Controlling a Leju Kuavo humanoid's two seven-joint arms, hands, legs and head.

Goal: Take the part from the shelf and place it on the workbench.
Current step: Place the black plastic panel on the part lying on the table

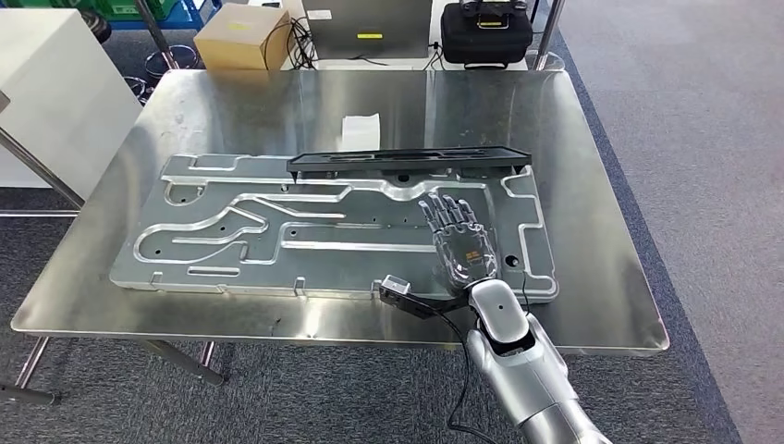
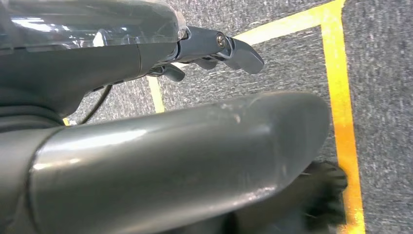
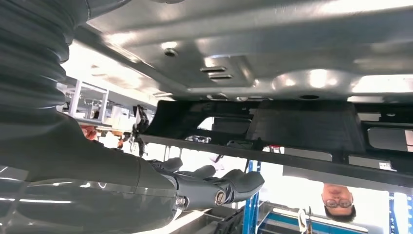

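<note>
Long black part (image 1: 410,162) standing up on the far edge of the big silver plate (image 1: 231,236), on the shiny table (image 1: 573,185). Right hand (image 1: 459,242) just in front of the part, close but not touching, over the plate. Fingers (image 1: 450,211) straight and spread, pointing at the part, holding nothing. Left hand (image 2: 214,48) hanging down over grey floor (image 2: 380,73) with yellow lines (image 2: 341,97), fingers loose, holding nothing.
</note>
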